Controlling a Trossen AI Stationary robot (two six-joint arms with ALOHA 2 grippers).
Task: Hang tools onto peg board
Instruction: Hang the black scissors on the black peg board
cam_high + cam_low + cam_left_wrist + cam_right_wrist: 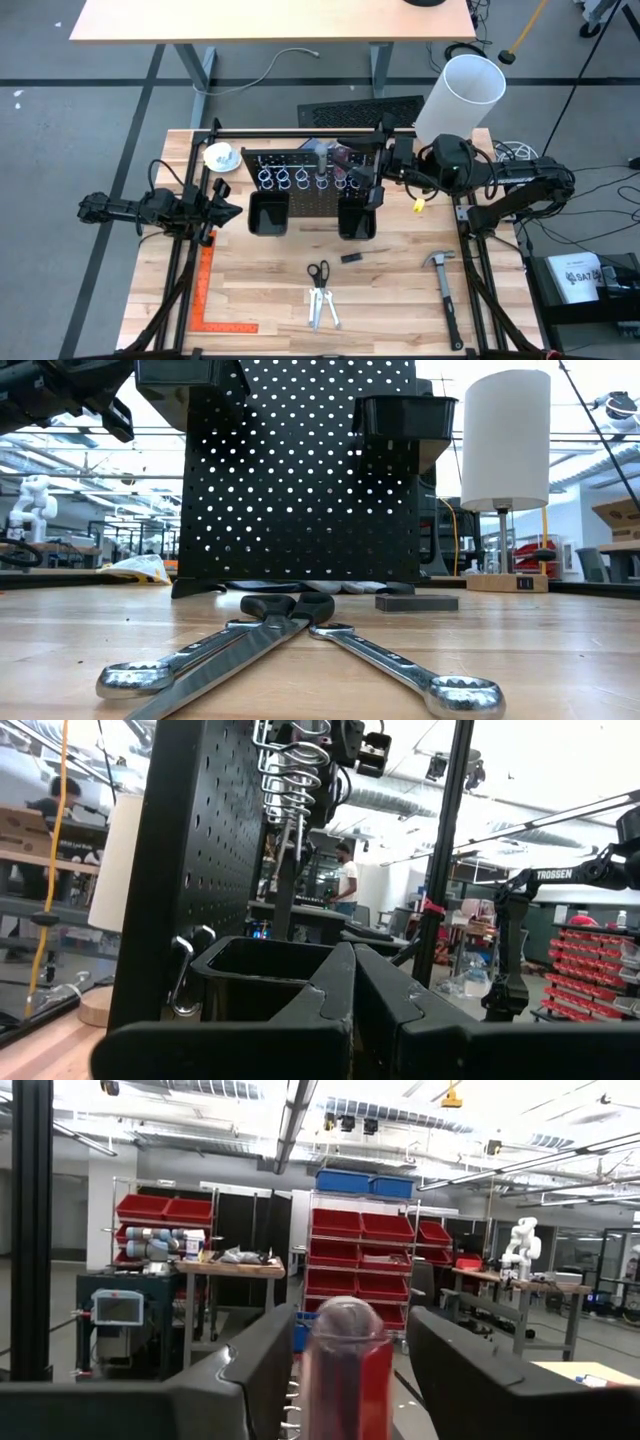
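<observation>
The peg board [315, 202] stands upright at the table's far middle, with a row of wire ring holders [300, 180] and two black bins [268, 213]. A red-handled screwdriver [345, 1370] stands upright at the right end of the ring row. My right gripper [352, 1320] is open, one finger on each side of the handle with a gap on both sides. Black-handled scissors [318, 275] and silver wrenches [323, 310] lie flat on the table in front of the board. My left gripper [228, 200] waits shut at the board's left edge.
A hammer [445, 290] lies near the table's right edge. A small black block [351, 258] lies in front of the right bin. An orange square ruler [205, 300] lies at the near left. A white cylinder [462, 90] stands at the far right.
</observation>
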